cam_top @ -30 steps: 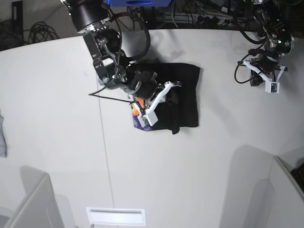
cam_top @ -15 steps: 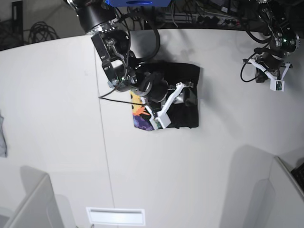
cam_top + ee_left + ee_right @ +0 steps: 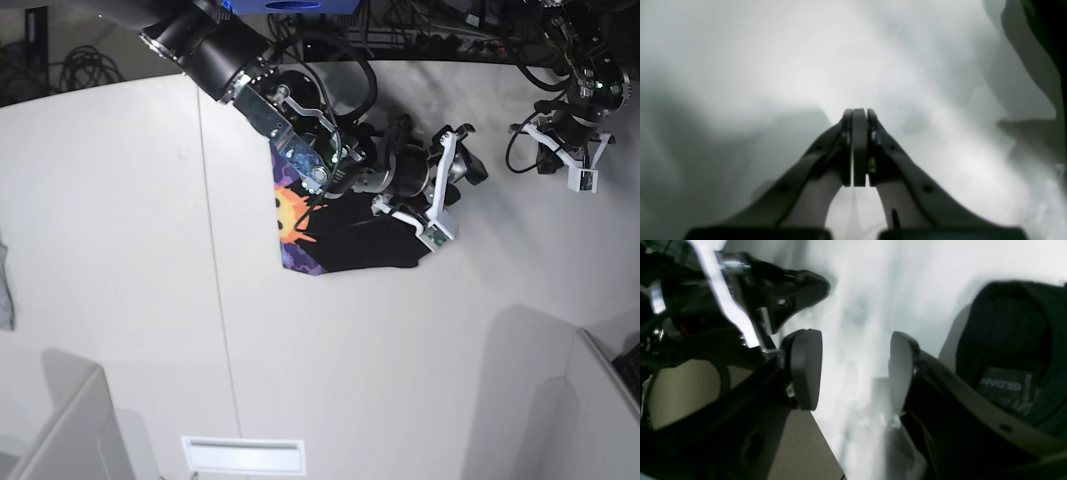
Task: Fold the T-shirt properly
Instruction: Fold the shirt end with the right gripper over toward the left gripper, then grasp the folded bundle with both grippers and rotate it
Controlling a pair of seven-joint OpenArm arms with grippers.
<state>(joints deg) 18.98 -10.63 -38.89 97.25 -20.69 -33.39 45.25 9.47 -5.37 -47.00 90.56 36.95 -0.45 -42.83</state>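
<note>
T-shirt (image 3: 340, 235) folded on white table (image 3: 120, 250) near its far edge, orange print on purple at its left end, upper part hidden under right arm; collar label readable in right wrist view. Right gripper (image 3: 455, 195) spread wide past shirt's right edge, nothing betw. pads; left gripper (image 3: 855, 150) pressed together, empty, well apart by far-right cables. Grey cloth scrap (image 3: 5, 285) cut off at left edge.

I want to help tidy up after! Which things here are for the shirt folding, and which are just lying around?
For the job:
- the T-shirt, black, its orange and purple print showing at one edge
- the right tool, open above the shirt
- the left tool, shut and empty, off to the side

Just lying about:
- the small grey cloth scrap at the table's left edge
</note>
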